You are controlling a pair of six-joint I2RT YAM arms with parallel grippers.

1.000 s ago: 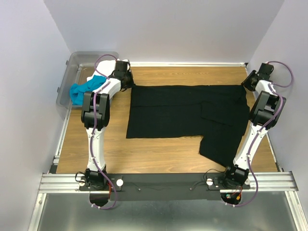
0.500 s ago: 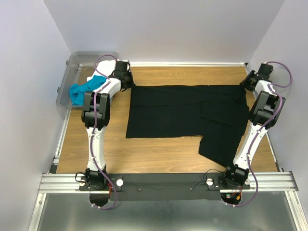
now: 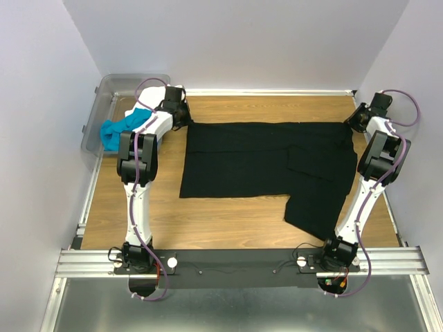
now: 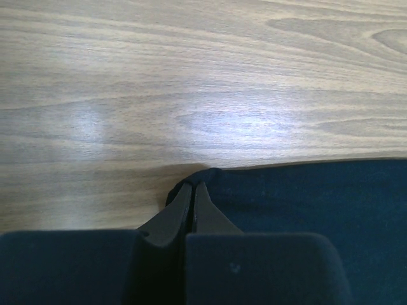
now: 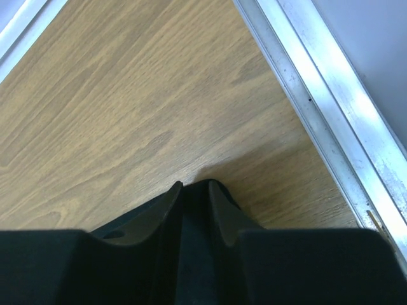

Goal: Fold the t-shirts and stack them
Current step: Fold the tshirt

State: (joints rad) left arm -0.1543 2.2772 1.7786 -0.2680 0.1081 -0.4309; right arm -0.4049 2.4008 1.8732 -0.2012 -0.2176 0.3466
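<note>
The large black t-shirt (image 3: 263, 159) lies spread flat across the table, one sleeve trailing toward the near right. My left gripper (image 3: 185, 119) is at its far left corner. The left wrist view shows that gripper (image 4: 193, 185) shut, with a fold of the black cloth (image 4: 318, 203) pinched at its tips. My right gripper (image 3: 351, 123) is at the far right corner. Its fingers (image 5: 194, 188) stand a little apart, with black cloth (image 5: 196, 213) filling the gap between them. A turquoise t-shirt (image 3: 121, 128) and a white one (image 3: 136, 108) lie inside the bin.
A clear plastic bin (image 3: 104, 93) stands at the far left corner behind the left arm. A metal rail (image 5: 331, 127) runs along the table's right edge, close to the right gripper. Bare wood (image 3: 228, 214) shows in front of the shirt.
The black shirt's left edge has crept slightly to the left with the left gripper. The right arm has hardly shifted.
</note>
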